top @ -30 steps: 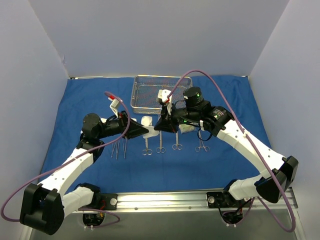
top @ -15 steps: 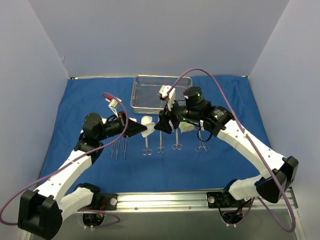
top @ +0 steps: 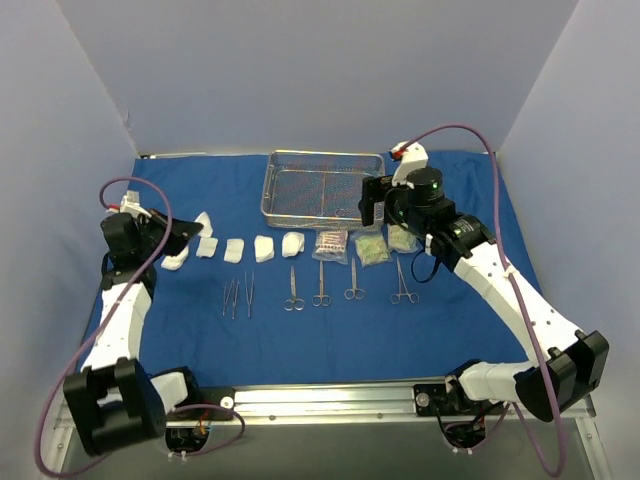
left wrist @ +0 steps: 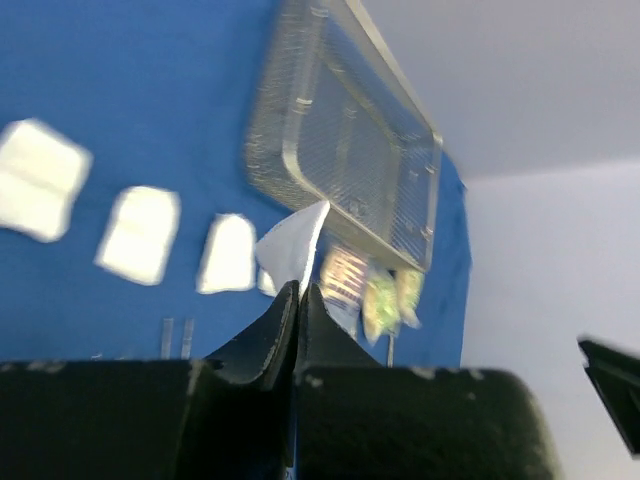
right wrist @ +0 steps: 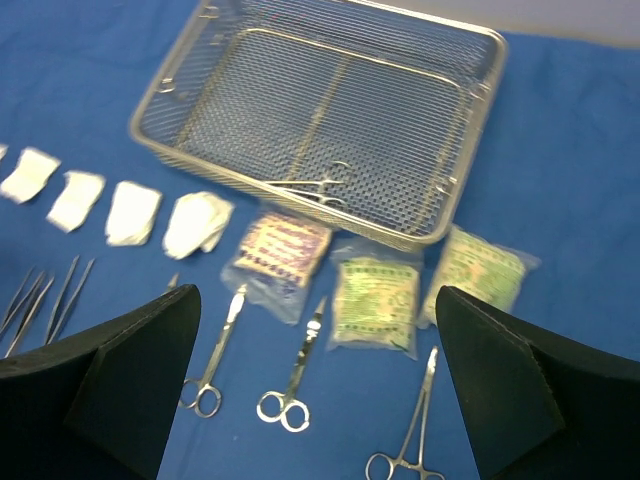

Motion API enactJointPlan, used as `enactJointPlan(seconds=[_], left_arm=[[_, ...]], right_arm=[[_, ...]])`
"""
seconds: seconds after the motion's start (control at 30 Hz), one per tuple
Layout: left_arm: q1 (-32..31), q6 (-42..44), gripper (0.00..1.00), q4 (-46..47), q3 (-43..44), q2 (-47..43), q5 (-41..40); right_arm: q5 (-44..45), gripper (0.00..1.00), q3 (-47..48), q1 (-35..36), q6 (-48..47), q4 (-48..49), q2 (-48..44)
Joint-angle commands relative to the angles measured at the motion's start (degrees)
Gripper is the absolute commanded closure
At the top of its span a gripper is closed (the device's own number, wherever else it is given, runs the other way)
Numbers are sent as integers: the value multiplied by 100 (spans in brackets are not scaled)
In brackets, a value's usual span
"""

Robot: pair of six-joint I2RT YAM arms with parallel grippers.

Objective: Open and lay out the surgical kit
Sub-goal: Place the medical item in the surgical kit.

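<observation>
A single pair of forceps [right wrist: 315, 187] lies in the wire-mesh tray [right wrist: 480, 60], close to its near wall, with its long axis running along that wall. The right tool [top: 375, 205] hangs released, jaws wide, over the clear packets [right wrist: 375, 295] just in front of the tray. The forceps are therefore slightly ahead of it and below. The left tool [left wrist: 299, 300], well apart at the left edge of the blue drape [top: 450, 330], is clenched on a white gauze pad [left wrist: 295, 245]. The right arm is much the nearer.

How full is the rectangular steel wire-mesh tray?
Nearly empty: the tray holds only one ring-handled steel instrument by its near wall.
</observation>
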Motion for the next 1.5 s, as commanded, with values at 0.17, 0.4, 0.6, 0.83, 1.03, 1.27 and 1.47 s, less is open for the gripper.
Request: enactJointPlan(seconds=[0.17,0.4,0.6,0.83,1.03,1.27,1.47], left_arm=[[1127,-5,98,-922,962,1666,105],[1541,672,98,-1027,1567,2946,657],[1585,726,98,-949,2017,3802,861],[1682,619,98,-579,1806,3882,307],[1805,751,98,-562,1613,4022,219],[1936,681,98,-377,1253,4339,202],[2007,751,75,-491,1076,4102,-97]], right_arm=[[-523,0,-144,-762,342,278,237],[-866,0,-92,-1096,201,269,492],[-945,0,14,-1176,131,146,580],[-954,0,67,-1202,122,84,536],[-945,0,49,-1203,148,41,562],[-1024,0,75,-1211,175,5,580],[-1042,0,67,-1202,210,58,527]])
